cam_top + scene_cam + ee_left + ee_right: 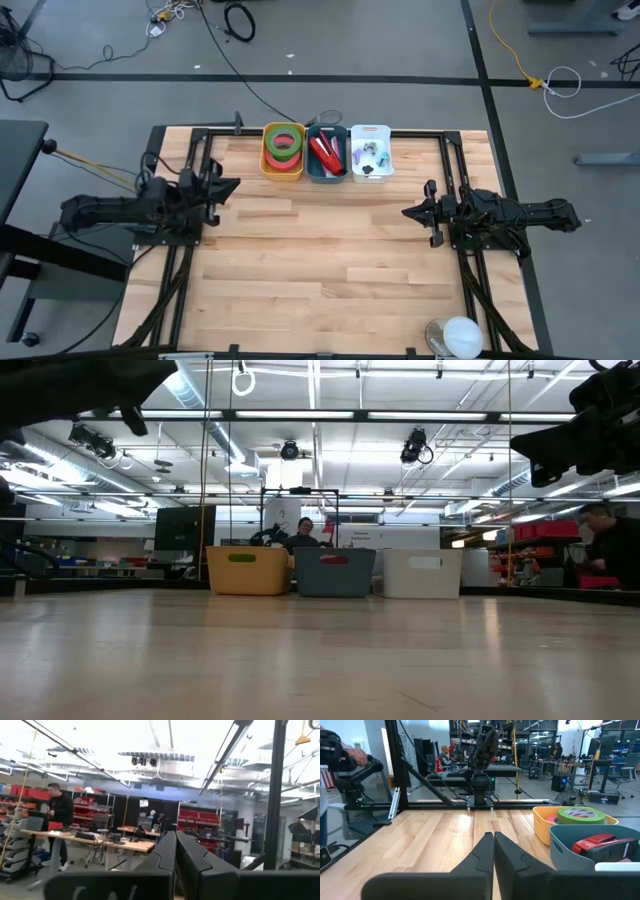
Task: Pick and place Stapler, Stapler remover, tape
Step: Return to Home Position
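Three bins stand in a row at the table's far edge. The yellow bin (283, 172) holds the tape (284, 145), green and pinkish-red rolls lying flat; a green roll (581, 814) shows on top. The blue-grey bin (326, 176) holds a red stapler (326, 152). The white bin (371, 176) holds several small pieces (371, 153), stapler removers as far as I can tell. My left gripper (237, 184) hovers shut at the table's left, tilted upward. My right gripper (405, 212) hovers shut and level at the right. Neither holds anything.
Bare wooden tabletop (320, 260) lies between the two arms and the near edge. Black frame rails (450, 135) run along the table's sides and far edge. A white round object (460, 335) sits at the near right corner. A person (303, 532) sits beyond the bins.
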`<action>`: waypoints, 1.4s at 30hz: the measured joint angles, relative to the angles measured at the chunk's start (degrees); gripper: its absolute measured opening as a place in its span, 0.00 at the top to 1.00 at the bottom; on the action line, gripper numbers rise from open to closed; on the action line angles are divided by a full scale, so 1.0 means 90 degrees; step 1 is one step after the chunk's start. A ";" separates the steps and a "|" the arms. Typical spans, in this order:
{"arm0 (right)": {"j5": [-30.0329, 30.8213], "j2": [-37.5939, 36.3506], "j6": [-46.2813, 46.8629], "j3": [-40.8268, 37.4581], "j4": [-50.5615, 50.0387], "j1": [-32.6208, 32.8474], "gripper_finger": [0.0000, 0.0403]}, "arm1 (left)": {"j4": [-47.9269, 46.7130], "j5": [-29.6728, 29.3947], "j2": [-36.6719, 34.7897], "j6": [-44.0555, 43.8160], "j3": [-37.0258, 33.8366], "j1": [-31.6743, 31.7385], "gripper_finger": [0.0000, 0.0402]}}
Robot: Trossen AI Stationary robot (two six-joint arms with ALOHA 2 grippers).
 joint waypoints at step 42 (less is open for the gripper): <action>0.0000 0.0000 0.0000 -0.0002 -0.0002 0.0000 0.96 | -0.3640 0.1196 -0.1465 -0.0287 -0.0477 -0.0192 0.97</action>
